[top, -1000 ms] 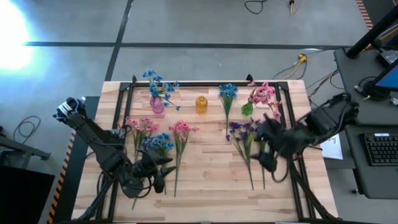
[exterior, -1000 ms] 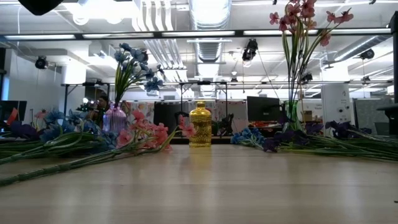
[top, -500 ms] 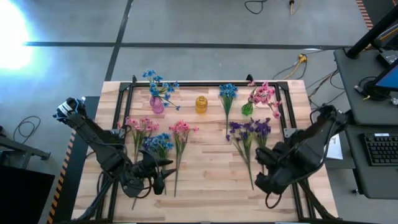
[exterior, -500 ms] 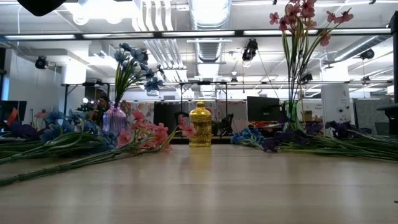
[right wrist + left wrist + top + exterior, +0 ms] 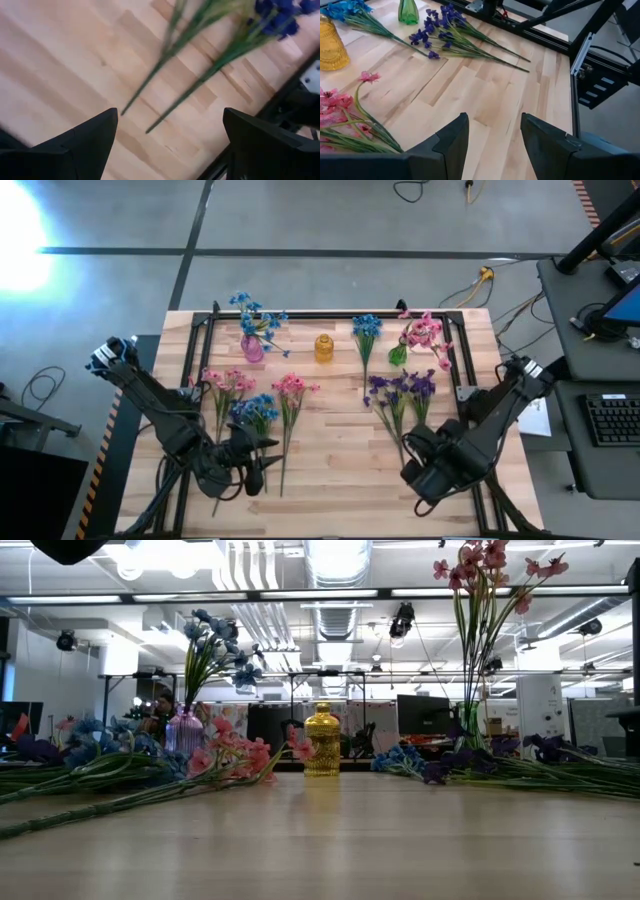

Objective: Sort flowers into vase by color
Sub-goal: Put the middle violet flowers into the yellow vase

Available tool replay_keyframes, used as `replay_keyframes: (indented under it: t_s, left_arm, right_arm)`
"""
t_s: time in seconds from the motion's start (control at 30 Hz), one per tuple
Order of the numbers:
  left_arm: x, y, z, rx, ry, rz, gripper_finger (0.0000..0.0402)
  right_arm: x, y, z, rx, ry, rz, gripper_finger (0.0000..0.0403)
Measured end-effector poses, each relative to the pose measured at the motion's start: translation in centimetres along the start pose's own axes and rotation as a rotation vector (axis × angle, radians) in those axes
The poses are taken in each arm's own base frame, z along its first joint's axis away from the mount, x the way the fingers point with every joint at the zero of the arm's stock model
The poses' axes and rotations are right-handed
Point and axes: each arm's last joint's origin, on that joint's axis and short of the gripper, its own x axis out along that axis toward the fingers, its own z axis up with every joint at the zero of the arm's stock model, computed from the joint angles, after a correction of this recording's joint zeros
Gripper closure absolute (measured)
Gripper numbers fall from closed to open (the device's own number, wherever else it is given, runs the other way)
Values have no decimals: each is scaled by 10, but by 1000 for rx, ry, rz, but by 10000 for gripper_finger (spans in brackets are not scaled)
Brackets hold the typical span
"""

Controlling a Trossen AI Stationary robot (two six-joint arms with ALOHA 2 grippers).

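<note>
Three small vases stand near the far edge: a pink one with blue flowers, a yellow one with none, and a green one with pink flowers. Lying flat on the table are pink sprigs, blue sprigs and purple sprigs. My left gripper is open, well above the table near the near-left corner, beside the stems of the blue and pink sprigs. My right gripper is open above the purple stems' lower ends.
A black frame runs round the table top, with rails along both sides. A desk with a keyboard stands past the right edge. Bare wood lies between the two grippers.
My right arm has drawn back from over the purple sprigs toward the table's near edge and now sits near the near-right corner. The purple sprigs it covered show on the table except for their lower stem ends. My left arm has kept still.
</note>
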Motion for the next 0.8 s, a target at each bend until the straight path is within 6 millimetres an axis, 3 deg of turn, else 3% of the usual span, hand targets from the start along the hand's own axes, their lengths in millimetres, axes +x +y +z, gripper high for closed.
replay_keyframes:
  t_s: [0.4, 0.8]
  left_arm:
    - [13, -9, -21, -24, 66, 11, 233]
    - [23, -18, -38, -46, 99, 10, 233]
  right_arm:
    - [74, -11, -8, 205, -23, -174, 49]
    - [136, -16, 33, 230, -78, -112, 49]
